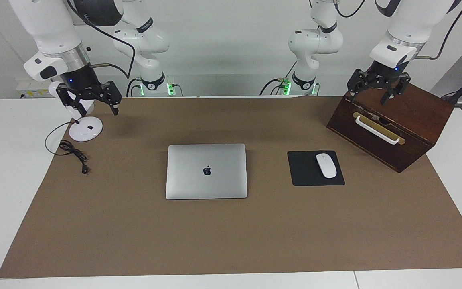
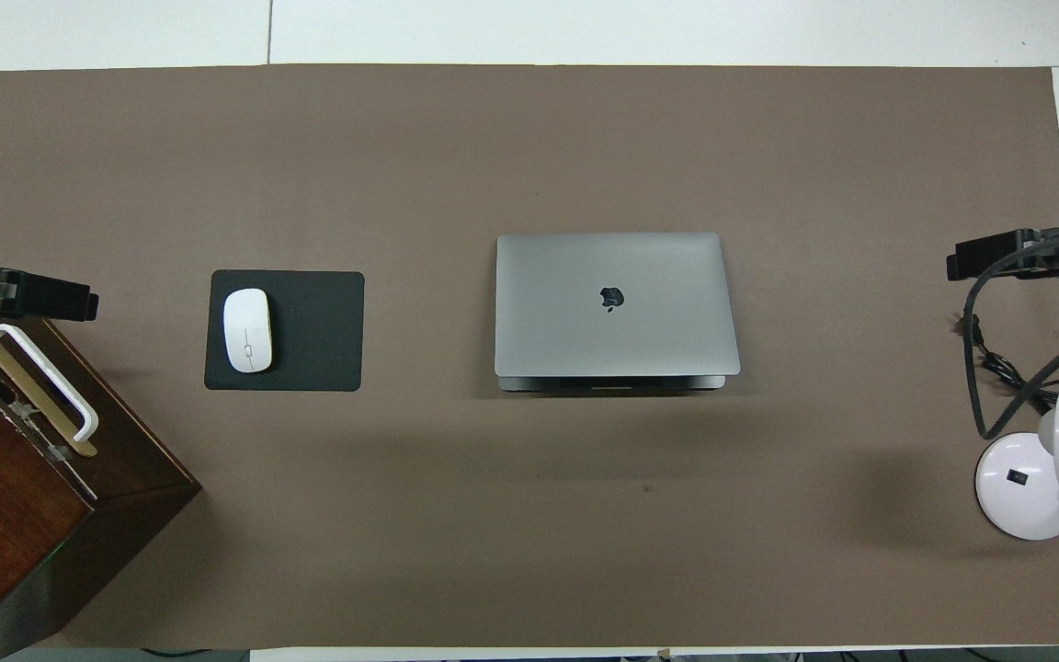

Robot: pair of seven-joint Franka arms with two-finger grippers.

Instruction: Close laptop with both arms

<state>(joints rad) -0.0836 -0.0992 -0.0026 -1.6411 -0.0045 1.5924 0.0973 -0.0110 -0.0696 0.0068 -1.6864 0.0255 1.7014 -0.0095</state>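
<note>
Both hands, left (image 1: pixel 378 90) and right (image 1: pixel 90 101), hang open on either side of closed laptop (image 1: pixel 206 171).

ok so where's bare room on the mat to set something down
Free: the wide strip farther from the robots than the laptop and mouse pad, and the patch between laptop and lamp. Crowded: around the wooden box and mouse pad.

silver-grey laptop (image 1: pixel 206 171) with dark logo, white mouse (image 1: pixel 326 165) on black pad (image 1: pixel 305 170), dark brown wooden box (image 1: pixel 391 128), white lamp (image 1: pixel 85 129), brown mat (image 1: pixel 231 233)
</note>
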